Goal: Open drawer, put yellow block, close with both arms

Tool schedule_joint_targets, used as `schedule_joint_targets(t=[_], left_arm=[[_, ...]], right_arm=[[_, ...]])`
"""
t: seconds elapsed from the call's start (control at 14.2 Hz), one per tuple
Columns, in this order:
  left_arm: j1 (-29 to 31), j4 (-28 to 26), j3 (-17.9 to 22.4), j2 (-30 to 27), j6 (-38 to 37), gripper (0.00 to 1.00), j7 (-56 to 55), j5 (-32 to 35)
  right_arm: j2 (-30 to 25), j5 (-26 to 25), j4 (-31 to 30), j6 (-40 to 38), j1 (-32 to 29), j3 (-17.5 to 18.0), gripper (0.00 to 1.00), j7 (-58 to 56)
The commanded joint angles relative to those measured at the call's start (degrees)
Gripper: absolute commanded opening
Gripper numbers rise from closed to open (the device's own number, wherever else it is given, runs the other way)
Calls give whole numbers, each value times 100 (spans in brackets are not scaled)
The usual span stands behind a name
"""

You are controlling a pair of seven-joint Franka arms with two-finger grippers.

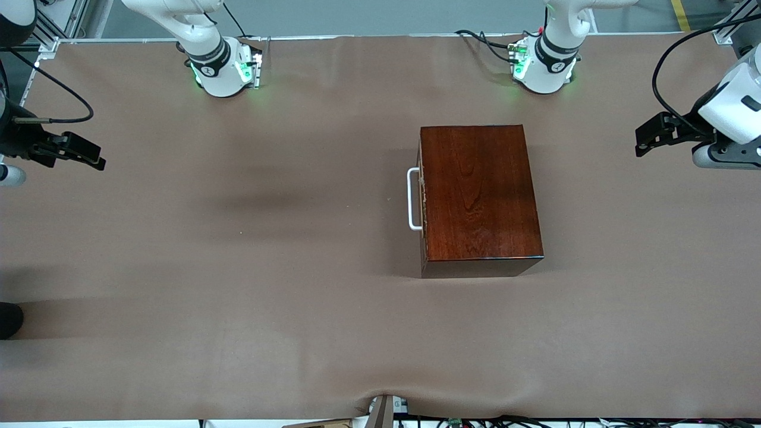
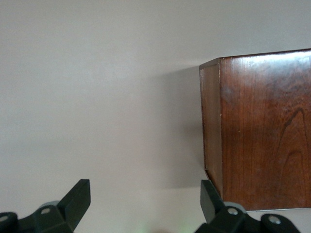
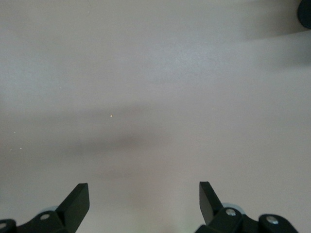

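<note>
Jaws wide on left gripper and right gripper, drawer shut, brown table.

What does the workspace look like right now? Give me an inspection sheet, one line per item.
Surface: brown table cover, faintly wrinkled at the edge nearest the front camera.
Job's things: drawer shut in its dark wooden box, white handle facing the right arm's end; yellow block not seen.
Clutter: round black object at the table edge on the right arm's end.
Grippers: left gripper open, empty, over the table beside the box; right gripper open, empty, over bare table at its own end.
Cables: black cable looping at the left arm; wires by its base.
Surroundings: metal framing at the table corners.
</note>
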Motion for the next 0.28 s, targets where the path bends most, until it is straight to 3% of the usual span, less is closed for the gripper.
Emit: schedule_joint_targets(t=[0.0,0.21], left_arm=[[24,-39,-56,-7,82,100,-57,28],[42,-39,-65,-7,82,100,-48,2]], right_arm=[[-94,91,-58,19,-95,73,100,60],[-94,100,-66,107,-86,73,100,52]])
